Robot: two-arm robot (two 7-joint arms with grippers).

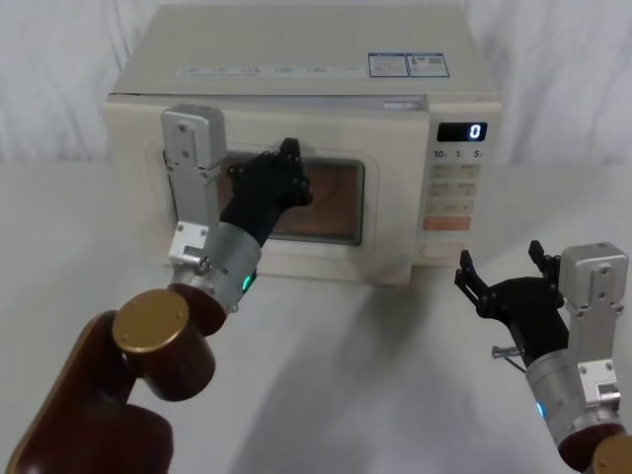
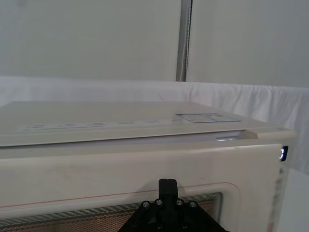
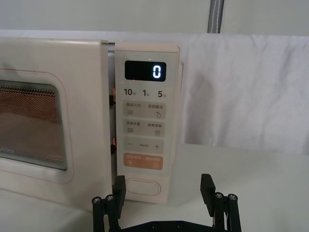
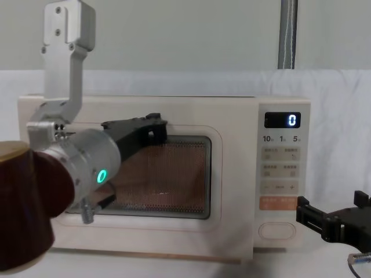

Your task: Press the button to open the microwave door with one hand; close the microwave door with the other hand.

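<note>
The microwave door [image 1: 296,212] sits slightly ajar on the oven front, at the bench's far edge. The left gripper [image 1: 286,173] presses against its glass window; whether its fingers are spread is unclear. The right gripper [image 1: 499,276], fingers spread, hovers just before the button [image 3: 141,186].

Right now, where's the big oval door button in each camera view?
Head view: button just below the orange key.
Chest view: button, low on the right, under that key.
Right wrist view: button, again beneath the orange key.
Left wrist view: find the display by its lit edge.
Shared landmark: the display reading 0.
</note>
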